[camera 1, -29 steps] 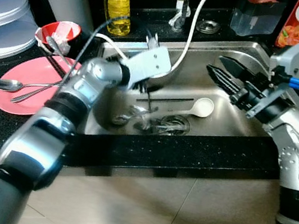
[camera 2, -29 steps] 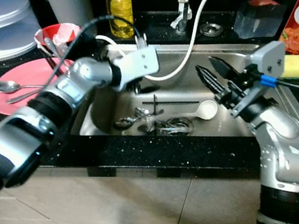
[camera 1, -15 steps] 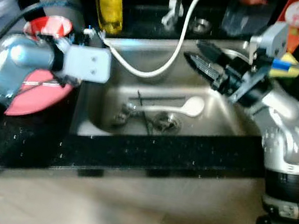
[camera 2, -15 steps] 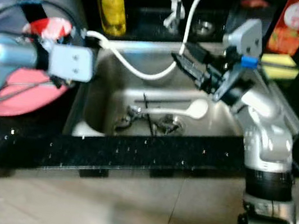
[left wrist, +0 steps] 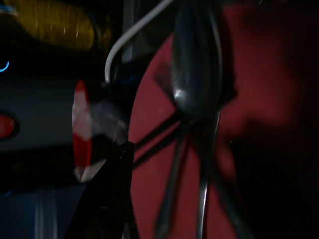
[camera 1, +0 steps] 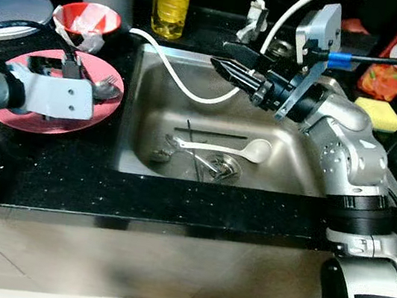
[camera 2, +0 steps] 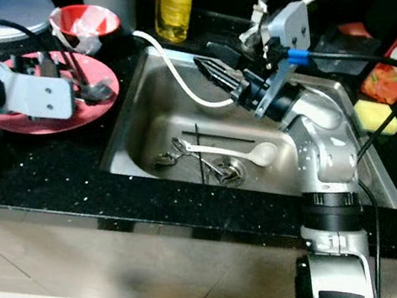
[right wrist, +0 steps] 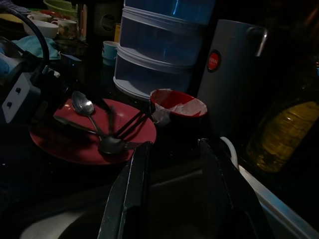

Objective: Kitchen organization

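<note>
Cutlery to sort: some on the red plate, more lying in the sink.

The steel sink (camera 1: 157, 74) is sunk in the black table (camera 1: 65, 181); at its bottom, by the drain, lie a white ladle (camera 1: 221, 149), black chopsticks (camera 1: 216, 134) and a few metal pieces. The red plate (camera 1: 7, 117) beside it carries spoons (right wrist: 82, 104), a fork and chopsticks. The right gripper (camera 1: 224, 56) hovers over the sink's back edge, jaws spread and empty. The left gripper (camera 1: 71, 68) hangs over the plate; I cannot tell how its jaws stand. All of it looks light, stiff and, if wet, slippery, the pieces in the sink lying flat on hard steel. The ladle is probably best pinched mid-handle, across its narrow width; thin chopsticks may roll away.
</note>
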Controlling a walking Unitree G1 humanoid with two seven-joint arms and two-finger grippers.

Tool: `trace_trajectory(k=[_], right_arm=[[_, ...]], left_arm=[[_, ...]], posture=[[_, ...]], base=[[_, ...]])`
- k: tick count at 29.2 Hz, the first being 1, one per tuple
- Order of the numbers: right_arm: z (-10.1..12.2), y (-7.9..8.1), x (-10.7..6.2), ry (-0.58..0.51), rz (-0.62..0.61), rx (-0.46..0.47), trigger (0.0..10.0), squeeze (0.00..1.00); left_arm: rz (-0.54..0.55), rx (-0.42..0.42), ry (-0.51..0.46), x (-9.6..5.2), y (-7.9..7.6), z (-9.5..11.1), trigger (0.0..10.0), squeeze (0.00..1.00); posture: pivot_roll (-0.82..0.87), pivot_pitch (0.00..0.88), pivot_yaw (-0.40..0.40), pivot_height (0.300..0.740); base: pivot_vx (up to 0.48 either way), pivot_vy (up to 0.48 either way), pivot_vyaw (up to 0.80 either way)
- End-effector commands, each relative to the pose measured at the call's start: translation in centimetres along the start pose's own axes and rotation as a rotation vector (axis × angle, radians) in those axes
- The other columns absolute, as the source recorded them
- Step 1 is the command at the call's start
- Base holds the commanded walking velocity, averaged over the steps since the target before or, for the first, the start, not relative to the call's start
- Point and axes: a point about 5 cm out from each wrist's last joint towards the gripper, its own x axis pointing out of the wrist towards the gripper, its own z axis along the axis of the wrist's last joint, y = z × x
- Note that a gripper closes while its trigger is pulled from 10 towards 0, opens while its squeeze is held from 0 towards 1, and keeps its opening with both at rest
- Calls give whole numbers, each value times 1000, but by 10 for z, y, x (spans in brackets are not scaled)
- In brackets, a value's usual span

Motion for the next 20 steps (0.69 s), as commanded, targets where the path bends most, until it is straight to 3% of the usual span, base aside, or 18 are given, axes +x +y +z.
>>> trace_trajectory(k=[1, 6, 9, 12, 15, 20], right_arm=[[1, -1, 0, -7, 2, -13, 10000, 0], [0, -3, -3, -14, -19, -15, 10000, 0], [0, -3, -5, -14, -29, -17, 10000, 0], [0, -4, -9, -16, -44, -19, 10000, 0], [-1, -3, -11, -19, -54, -18, 10000, 0], [-1, -2, -11, -22, -57, -17, 10000, 0]], left_arm=[[-3, 52, 27, -2, 2, -2, 10000, 0], [95, 97, -7, 6, 18, 10, 10000, 0], [87, 91, -7, 6, 22, 12, 10000, 0], [-8, 63, 50, 3, 19, 6, 10000, 0], [-91, 92, 123, 0, 14, -2, 10000, 0], [-160, 101, 152, -2, 6, -4, 10000, 0]], posture=[[34, 43, -58, 740], [18, 44, -33, 740], [12, 43, -22, 740], [9, 42, -8, 740], [5, 39, 1, 740], [4, 39, 3, 740]], base=[[0, 0, 0], [0, 0, 0], [0, 0, 0], [0, 0, 0], [0, 0, 0], [0, 0, 0]])
